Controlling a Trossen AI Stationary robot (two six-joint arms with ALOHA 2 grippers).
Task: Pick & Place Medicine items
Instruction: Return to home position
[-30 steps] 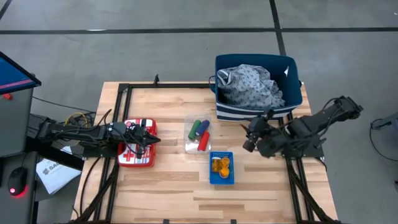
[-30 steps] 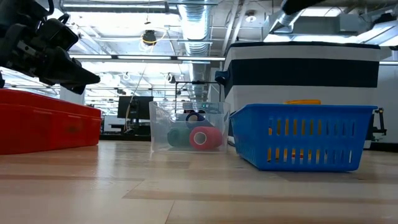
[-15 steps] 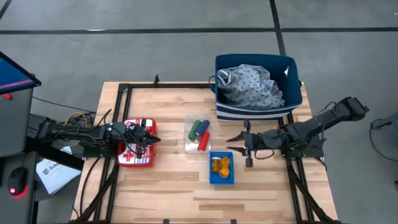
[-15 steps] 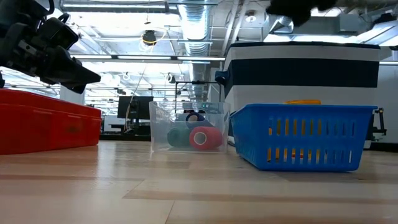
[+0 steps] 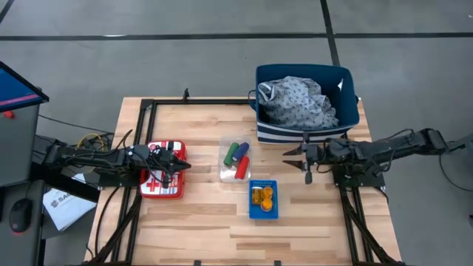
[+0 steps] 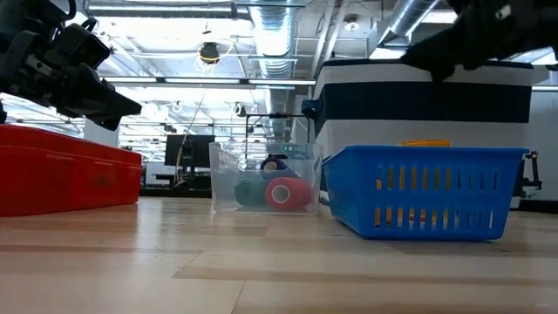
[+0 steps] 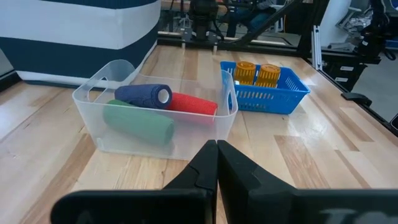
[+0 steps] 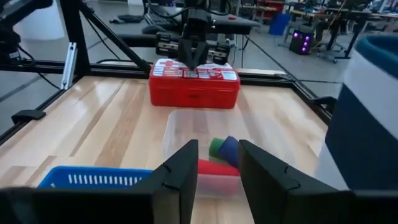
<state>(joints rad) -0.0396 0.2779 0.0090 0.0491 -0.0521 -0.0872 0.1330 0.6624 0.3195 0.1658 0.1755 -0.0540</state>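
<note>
Green, dark-blue and red tubes (image 5: 237, 157) lie in a clear bin (image 7: 93, 106) at the table's middle. Orange pill bottles (image 5: 262, 196) stand in a small blue basket (image 5: 264, 213) nearer the near edge. My left gripper (image 5: 177, 165) is shut and hovers over the red-and-white first-aid case (image 5: 155, 185), its fingertips (image 7: 216, 163) pointing at the bin. My right gripper (image 5: 295, 159) is open and hangs above the table, right of the bin and beside the dark-blue box. Past its fingers (image 8: 186, 168) I see the tubes (image 8: 222, 152).
A dark-blue box (image 5: 266, 129) with a grey-white patterned cloth (image 5: 299, 103) stands at the far right, close behind my right gripper. The first-aid case (image 6: 65, 174) lies at the left. Bare wood lies along the near edge (image 5: 222, 236). A black frame borders the table.
My right arm has unfolded from a curled pose at the table's right edge. Its gripper turned to point toward the table's left and reached out toward the clear bin. It then drew back a little toward the right edge and came lower. The left arm kept still.
</note>
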